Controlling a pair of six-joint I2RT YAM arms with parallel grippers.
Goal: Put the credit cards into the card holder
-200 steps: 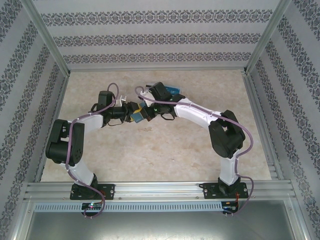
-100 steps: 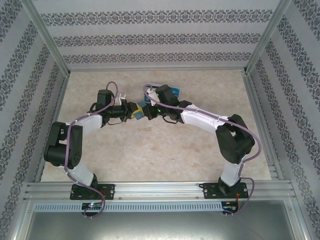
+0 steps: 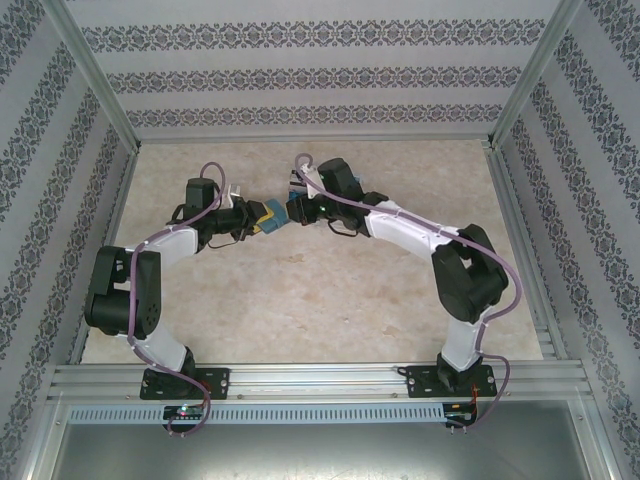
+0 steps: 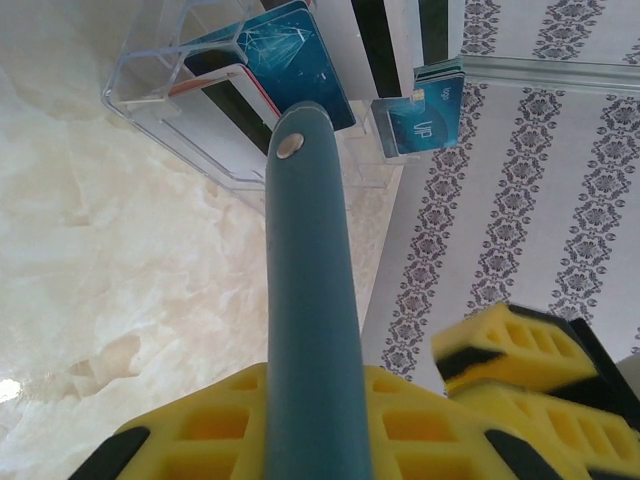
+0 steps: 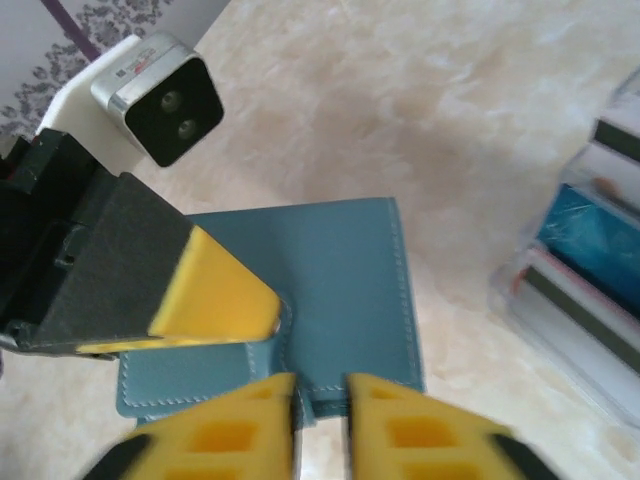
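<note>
Teal card holder (image 5: 340, 290), yellow fingers (image 5: 405, 428), cream marbled table (image 5: 380, 90) — grey floral-striped walls (image 4: 520, 200).

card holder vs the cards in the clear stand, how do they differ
The card holder is pinched in the left gripper; the cards stand on edge in a clear stand, ungripped. The holder is plain stitched teal; the cards are printed, some dark-striped. Both are thin, flat rectangles.

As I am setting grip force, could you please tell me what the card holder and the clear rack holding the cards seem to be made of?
The card holder looks like matte teal leather or faux leather: stitched seams run along its edges, and it has a metal-looking snap. The clear rack looks like rigid, glossy transparent plastic, perhaps acrylic: the credit cards show through its walls.
</note>
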